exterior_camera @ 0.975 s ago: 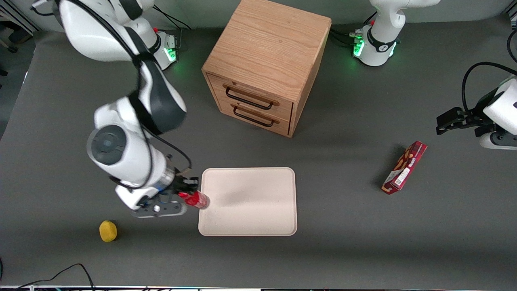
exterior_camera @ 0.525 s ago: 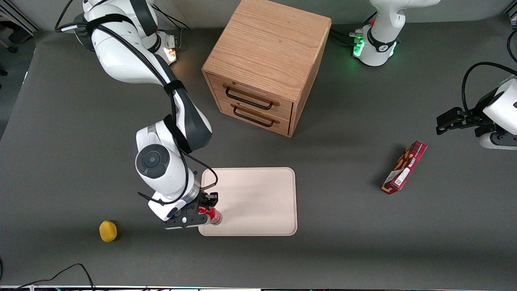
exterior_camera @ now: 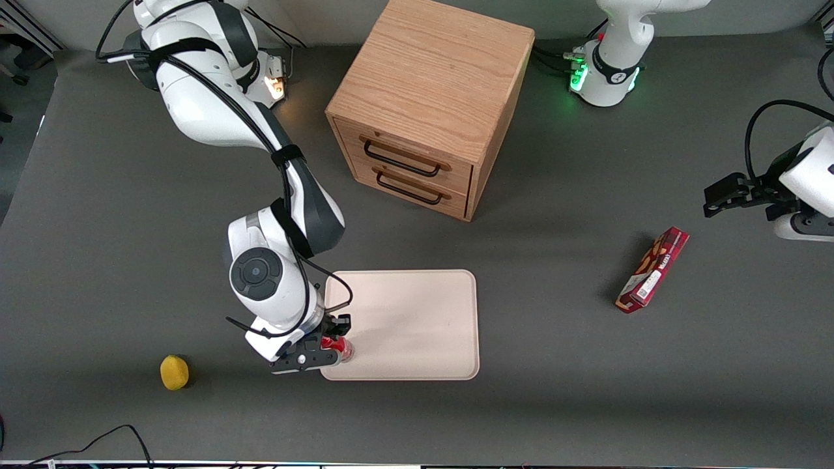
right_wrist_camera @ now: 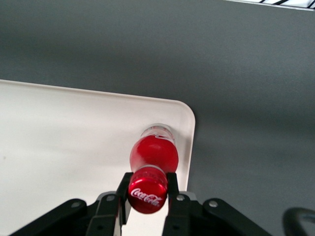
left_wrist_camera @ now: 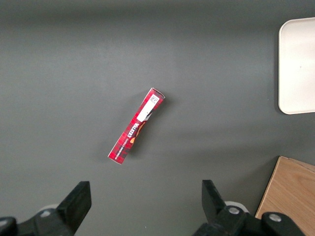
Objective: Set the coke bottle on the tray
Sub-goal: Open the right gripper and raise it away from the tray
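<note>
My right gripper (exterior_camera: 332,342) is shut on the coke bottle (exterior_camera: 340,348), a small red bottle, gripping it at the red cap. The bottle stands upright with its base at the tray's (exterior_camera: 417,326) corner nearest the front camera, toward the working arm's end. In the right wrist view the gripper (right_wrist_camera: 147,194) clamps the cap of the bottle (right_wrist_camera: 153,153), whose clear base is just inside the cream-white tray's (right_wrist_camera: 59,142) rounded corner. I cannot tell whether the base touches the tray.
A wooden drawer cabinet (exterior_camera: 430,104) stands farther from the front camera than the tray. A yellow lemon-like object (exterior_camera: 174,372) lies toward the working arm's end. A red snack box (exterior_camera: 653,270) lies toward the parked arm's end and also shows in the left wrist view (left_wrist_camera: 137,125).
My gripper carried the bottle from the tray's edge toward the front camera, onto the tray's near corner, and has lowered it; the bottle now stands upright.
</note>
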{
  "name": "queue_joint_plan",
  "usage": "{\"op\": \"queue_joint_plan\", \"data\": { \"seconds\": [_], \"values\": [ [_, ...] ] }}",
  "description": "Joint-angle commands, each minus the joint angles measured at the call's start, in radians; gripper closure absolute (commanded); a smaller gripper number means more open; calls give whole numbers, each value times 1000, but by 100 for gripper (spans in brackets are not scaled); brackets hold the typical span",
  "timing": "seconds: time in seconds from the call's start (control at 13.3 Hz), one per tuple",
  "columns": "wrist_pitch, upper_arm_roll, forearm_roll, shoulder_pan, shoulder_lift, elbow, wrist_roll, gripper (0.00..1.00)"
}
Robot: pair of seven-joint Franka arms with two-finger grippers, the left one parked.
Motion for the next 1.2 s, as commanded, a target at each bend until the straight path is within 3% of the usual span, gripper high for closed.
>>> {"op": "queue_joint_plan", "data": {
  "seconds": [0.0, 0.07, 0.3, 0.53, 0.97, 1.12],
  "values": [
    [-5, -9, -10, 1, 15, 33, -23, 38],
    [-5, -9, -10, 1, 15, 34, -23, 0],
    [-43, -9, -4, 1, -39, 33, -11, 0],
    [-227, -5, 0, -24, -172, -40, -6, 0],
    [-119, 3, 4, -143, -793, -774, -78, 0],
    [-97, 5, 6, -212, -963, -933, -133, 0]
  ]
}}
